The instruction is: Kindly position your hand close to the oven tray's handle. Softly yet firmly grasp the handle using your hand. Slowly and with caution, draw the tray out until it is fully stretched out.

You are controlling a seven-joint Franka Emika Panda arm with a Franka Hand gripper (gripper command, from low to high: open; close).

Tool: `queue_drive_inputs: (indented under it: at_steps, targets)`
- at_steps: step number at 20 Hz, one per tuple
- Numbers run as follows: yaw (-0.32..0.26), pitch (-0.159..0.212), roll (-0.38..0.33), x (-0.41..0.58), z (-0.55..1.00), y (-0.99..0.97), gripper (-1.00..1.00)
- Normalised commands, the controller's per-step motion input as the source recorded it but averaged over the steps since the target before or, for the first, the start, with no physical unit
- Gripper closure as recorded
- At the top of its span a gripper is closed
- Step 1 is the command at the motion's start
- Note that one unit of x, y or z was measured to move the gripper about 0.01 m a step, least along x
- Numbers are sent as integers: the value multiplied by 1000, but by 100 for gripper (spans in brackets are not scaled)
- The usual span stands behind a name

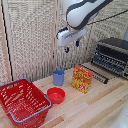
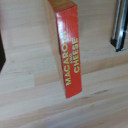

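Oven tray (image 1: 98, 73) was seen pulled out onto the table (image 1: 95, 107) before the oven (image 1: 112, 56) | hand (image 1: 72, 46) was held high above, fingers fully parted, empty | orange box (image 1: 82, 79) stood just beside the tray.

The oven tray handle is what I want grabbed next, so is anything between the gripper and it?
The gripper hangs high above the macaroni box, which stands just in front of the tray handle. A low approach would meet it.

Wooden table (image 1: 95, 107) bearing basket (image 1: 22, 102), bowl (image 1: 56, 95), cup (image 1: 59, 77), box (image 1: 82, 79), oven (image 1: 112, 56).
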Motion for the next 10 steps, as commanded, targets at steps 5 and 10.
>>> queue_drive_inputs:
  at_steps: [5,10]
  targets:
    - [178,-112,-271,-7,-7,-241,-100]
    - [141,-93,-347,27,-89,-158,-100]
